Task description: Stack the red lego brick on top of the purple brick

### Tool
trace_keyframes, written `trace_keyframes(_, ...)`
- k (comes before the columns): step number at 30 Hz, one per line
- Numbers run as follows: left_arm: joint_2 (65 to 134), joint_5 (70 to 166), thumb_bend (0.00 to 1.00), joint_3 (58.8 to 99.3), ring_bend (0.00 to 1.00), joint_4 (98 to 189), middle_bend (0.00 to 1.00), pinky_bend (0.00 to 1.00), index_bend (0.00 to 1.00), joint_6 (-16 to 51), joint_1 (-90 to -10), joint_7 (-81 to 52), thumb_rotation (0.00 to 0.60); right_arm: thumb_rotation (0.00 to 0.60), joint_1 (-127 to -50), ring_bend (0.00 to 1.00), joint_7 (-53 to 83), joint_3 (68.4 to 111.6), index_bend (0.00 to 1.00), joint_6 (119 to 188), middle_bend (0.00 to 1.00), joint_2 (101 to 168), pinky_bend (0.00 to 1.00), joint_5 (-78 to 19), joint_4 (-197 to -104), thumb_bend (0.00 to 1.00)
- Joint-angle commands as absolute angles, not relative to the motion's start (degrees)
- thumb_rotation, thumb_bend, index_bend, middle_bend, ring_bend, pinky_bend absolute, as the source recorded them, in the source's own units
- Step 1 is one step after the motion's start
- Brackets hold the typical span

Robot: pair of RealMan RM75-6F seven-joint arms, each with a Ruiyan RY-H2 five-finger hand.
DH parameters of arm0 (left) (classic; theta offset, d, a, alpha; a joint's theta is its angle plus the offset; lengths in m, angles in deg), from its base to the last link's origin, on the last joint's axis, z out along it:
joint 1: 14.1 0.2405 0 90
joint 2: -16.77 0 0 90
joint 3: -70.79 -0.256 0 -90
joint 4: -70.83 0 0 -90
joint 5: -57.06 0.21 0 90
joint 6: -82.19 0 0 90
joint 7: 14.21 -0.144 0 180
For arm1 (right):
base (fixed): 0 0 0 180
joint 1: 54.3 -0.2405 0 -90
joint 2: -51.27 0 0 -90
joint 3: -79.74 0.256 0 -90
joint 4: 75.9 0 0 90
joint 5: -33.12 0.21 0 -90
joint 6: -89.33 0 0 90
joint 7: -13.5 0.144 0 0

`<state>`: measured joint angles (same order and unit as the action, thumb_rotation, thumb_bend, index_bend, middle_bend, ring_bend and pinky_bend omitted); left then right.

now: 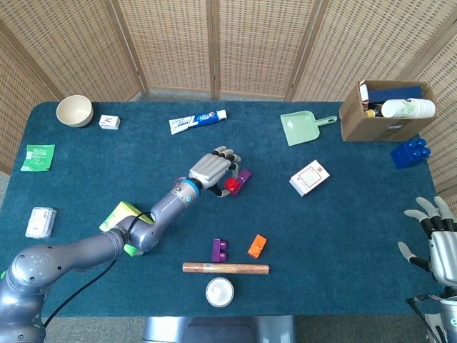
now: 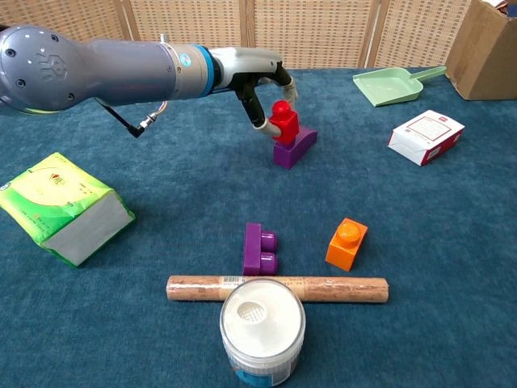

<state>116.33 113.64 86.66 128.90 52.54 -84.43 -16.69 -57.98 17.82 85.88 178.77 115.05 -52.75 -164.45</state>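
My left hand (image 1: 212,170) (image 2: 260,85) pinches the red lego brick (image 2: 283,124) (image 1: 232,186) between thumb and fingers. The red brick sits right on the near end of the sloped purple brick (image 2: 296,148) (image 1: 241,179) in the middle of the table, touching its top. A second purple brick (image 2: 260,247) (image 1: 219,250) lies nearer the front, apart from the hand. My right hand (image 1: 437,243) hangs at the table's right edge, fingers spread, holding nothing.
An orange brick (image 2: 346,242), a cork-brown roll (image 2: 277,288) and a white-lidded jar (image 2: 262,326) lie at the front. A green packet (image 2: 63,207) sits left, a white-red box (image 2: 426,136) and green dustpan (image 2: 391,85) right, a cardboard box (image 1: 385,108) and blue brick (image 1: 410,152) far right.
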Motion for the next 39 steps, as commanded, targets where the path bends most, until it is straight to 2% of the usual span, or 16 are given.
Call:
trace_keyframes(1, 116.6, 113.8, 0.37, 86.8, 0.1, 128.5, 0.19, 0.0, 0.51, 52.7, -84.8, -16.7, 0.6, 0.6, -57.9, 0.05, 18.1, 85.9, 0.3, 178.8, 0.18, 115.1, 0.23, -52.7, -164.3, 0.21)
trace_keyframes(39, 119.5, 114.8, 0.37, 87.5, 0.1, 123.1, 0.18, 0.0, 0.5, 54.7, -86.5, -14.3, 0.6, 0.6, -57.4, 0.05, 18.8, 86.1, 0.3, 178.5, 0.18, 115.1, 0.23, -52.1, -163.4, 0.21)
